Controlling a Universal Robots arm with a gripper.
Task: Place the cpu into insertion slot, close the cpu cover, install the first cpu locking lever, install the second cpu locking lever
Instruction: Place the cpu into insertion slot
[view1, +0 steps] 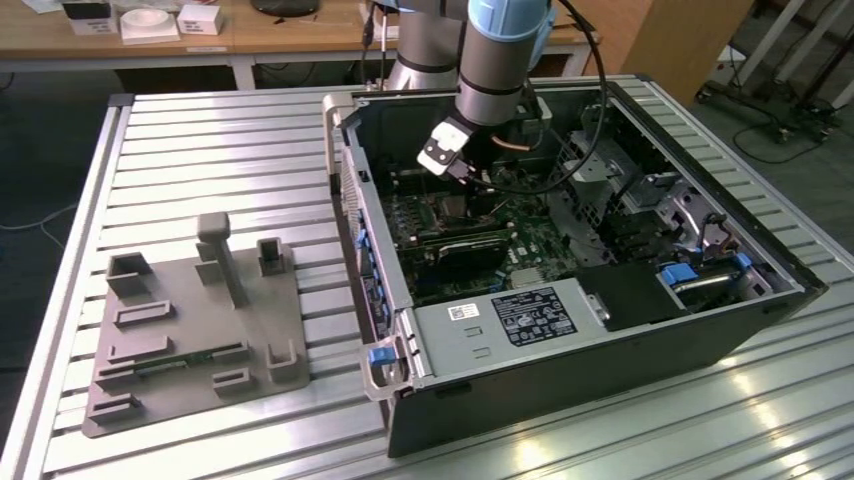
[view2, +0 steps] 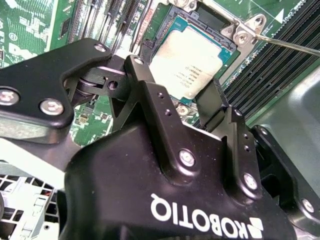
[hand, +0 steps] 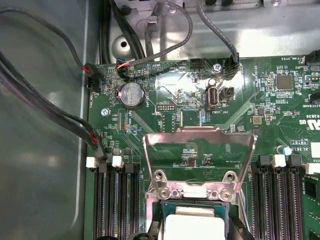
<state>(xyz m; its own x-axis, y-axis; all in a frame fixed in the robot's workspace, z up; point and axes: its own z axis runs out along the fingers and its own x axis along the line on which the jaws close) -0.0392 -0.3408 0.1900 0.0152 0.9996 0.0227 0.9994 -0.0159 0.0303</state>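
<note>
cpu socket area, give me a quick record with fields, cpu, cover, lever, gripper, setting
cpu: the cpu lies flat in the insertion slot, metal top up
cover: the cpu cover is open, tilted back away from the slot
lever: a thin metal lever rod sticks out past the slot corner, over the memory slots
gripper: the gripper is part open, one finger on each side of the cpu; contact unclear
setting: open computer case on a slatted table
</note>
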